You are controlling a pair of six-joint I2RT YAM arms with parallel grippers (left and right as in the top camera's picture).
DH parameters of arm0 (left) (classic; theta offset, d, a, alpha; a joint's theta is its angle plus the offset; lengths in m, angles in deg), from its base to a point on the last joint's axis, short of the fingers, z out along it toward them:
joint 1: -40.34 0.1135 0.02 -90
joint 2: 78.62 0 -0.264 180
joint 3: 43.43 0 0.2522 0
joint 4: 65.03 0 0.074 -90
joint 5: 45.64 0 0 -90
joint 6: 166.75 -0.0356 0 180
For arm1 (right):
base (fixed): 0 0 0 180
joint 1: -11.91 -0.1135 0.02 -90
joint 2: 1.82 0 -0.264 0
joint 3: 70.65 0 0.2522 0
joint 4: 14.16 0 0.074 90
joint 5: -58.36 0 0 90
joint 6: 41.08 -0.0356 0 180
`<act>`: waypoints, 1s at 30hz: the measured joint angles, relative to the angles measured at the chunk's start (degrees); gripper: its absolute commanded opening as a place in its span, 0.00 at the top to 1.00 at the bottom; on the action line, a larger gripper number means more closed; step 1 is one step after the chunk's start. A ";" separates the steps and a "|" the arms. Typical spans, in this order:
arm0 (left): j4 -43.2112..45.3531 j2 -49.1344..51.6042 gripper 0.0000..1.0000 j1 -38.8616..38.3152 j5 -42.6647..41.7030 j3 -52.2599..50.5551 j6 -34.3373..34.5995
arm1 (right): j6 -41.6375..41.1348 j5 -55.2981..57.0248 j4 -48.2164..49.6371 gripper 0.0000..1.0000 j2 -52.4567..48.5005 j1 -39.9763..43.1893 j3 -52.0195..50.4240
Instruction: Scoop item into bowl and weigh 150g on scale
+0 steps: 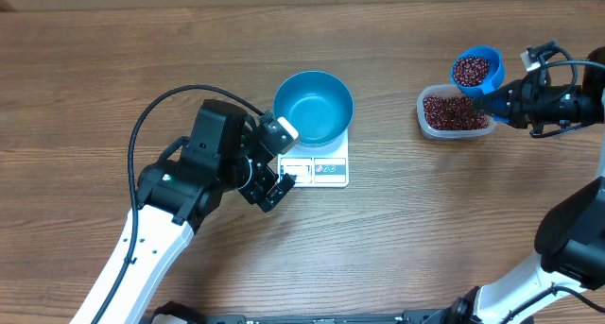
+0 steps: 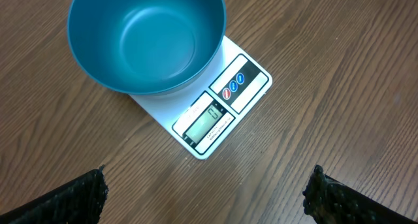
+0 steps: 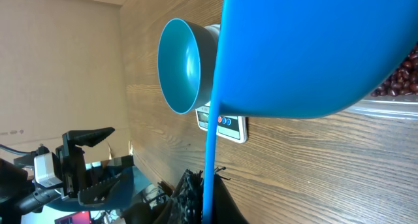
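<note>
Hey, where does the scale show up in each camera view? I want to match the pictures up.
Overhead: the scale is near centre, under the bowl.
Left wrist: scale at centre, its display end poking out lower right of the bowl.
Right wrist: scale centre-left, small, just below the bowl, partly behind the scoop handle.
Shared landmark: the bowl sitting on it.

Empty blue bowl (image 1: pixel 314 107) atop white scale (image 1: pixel 321 168), beans (image 1: pixel 454 111) apart
</note>
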State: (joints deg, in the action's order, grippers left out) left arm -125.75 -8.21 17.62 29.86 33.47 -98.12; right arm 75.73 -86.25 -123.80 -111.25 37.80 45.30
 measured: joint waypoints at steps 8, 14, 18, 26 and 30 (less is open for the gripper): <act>0.00 0.00 0.01 0.00 0.00 0.02 0.00 | 0.00 0.00 0.04 0.96 0.00 0.00 0.00; 0.00 0.00 0.01 0.00 0.00 0.02 0.00 | 0.02 0.00 0.04 0.96 0.00 0.00 0.00; 0.00 0.00 0.01 0.00 0.00 0.02 0.00 | 0.00 0.00 0.33 0.96 0.00 0.00 0.00; 0.00 0.00 0.00 0.00 0.00 0.02 0.00 | -0.02 0.00 0.22 0.96 0.00 0.00 0.00; 0.00 0.00 0.01 0.00 0.00 0.02 0.00 | -0.11 0.04 -1.29 0.96 0.00 0.00 0.00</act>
State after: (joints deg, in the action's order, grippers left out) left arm -125.75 -8.21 17.62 29.86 33.49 -98.12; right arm 75.62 -86.20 -125.09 -111.25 37.80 45.30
